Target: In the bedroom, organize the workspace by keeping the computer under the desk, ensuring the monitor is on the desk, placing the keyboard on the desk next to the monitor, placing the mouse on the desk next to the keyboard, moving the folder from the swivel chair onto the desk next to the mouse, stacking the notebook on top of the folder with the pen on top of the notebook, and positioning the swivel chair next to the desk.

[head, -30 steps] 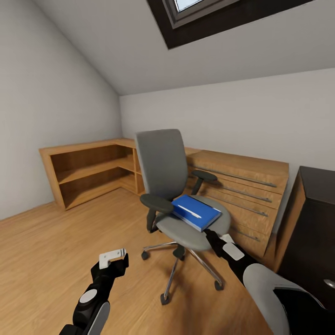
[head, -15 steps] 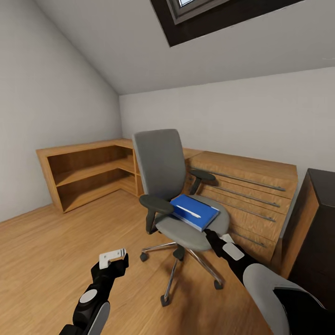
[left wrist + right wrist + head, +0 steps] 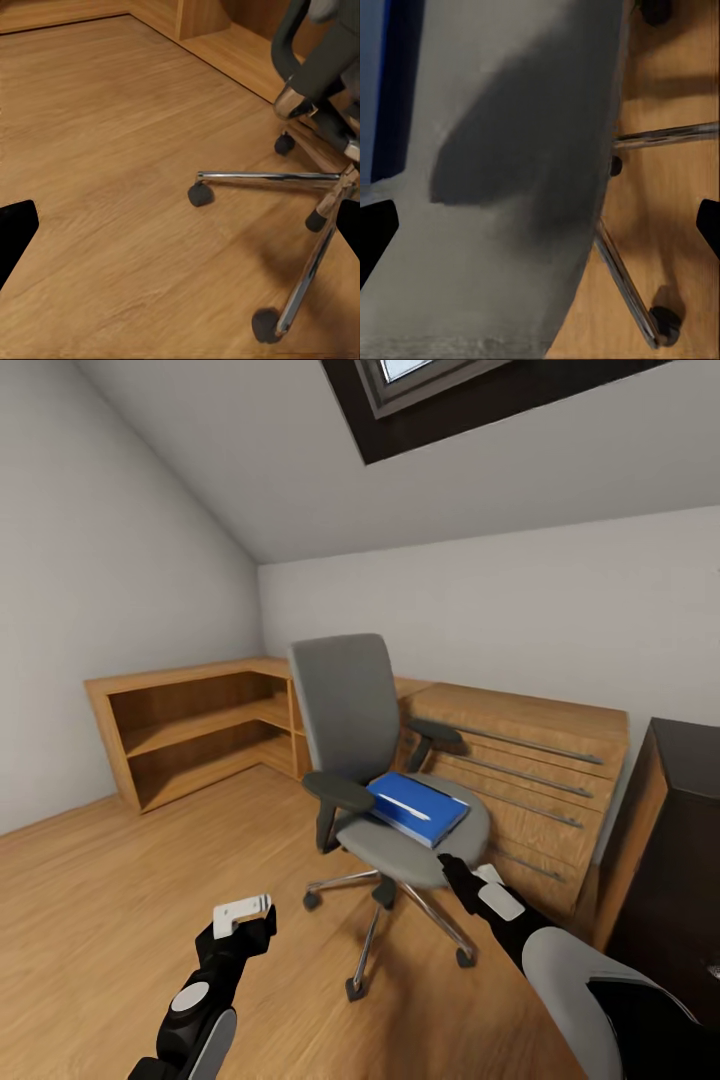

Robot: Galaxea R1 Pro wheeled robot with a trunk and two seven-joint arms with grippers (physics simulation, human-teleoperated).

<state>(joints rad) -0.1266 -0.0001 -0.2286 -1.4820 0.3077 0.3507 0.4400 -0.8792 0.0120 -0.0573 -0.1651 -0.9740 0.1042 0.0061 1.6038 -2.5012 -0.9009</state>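
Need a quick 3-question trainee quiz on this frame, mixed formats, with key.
1. True or false: the folder lies on the swivel chair seat.
2. What lies on the folder? A) mouse B) pen C) keyboard
3. Fill in: the right gripper is at the front edge of the chair's ____.

Key: 1 true; 2 B; 3 seat.
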